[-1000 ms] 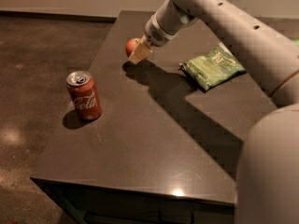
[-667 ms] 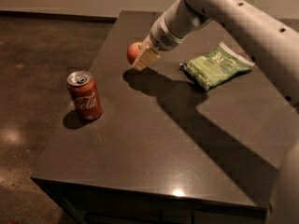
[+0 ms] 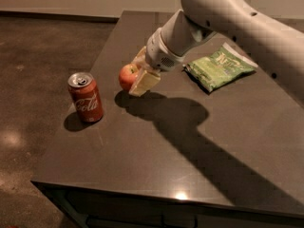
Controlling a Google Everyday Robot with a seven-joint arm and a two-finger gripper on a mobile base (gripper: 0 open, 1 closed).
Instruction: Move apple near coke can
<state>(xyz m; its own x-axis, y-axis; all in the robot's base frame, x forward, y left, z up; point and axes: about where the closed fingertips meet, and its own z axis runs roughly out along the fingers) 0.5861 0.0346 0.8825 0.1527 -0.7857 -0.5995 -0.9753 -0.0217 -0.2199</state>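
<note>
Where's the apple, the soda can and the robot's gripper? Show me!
apple (image 3: 126, 76): camera view, its red side.
coke can (image 3: 87, 103): camera view, its white lettering.
gripper (image 3: 137, 77): camera view, between its jaws, clamped on the apple right of the can.

My claw (image 3: 137, 76), cream fingers below a pale grey wrist, is clamped on the red-orange apple (image 3: 125, 76) over the dark brown table (image 3: 142, 170). Left of the claw is a red can (image 3: 86, 99) with white script and a silver top. To its right is a green bag (image 3: 218, 68) with pale lettering.
</note>
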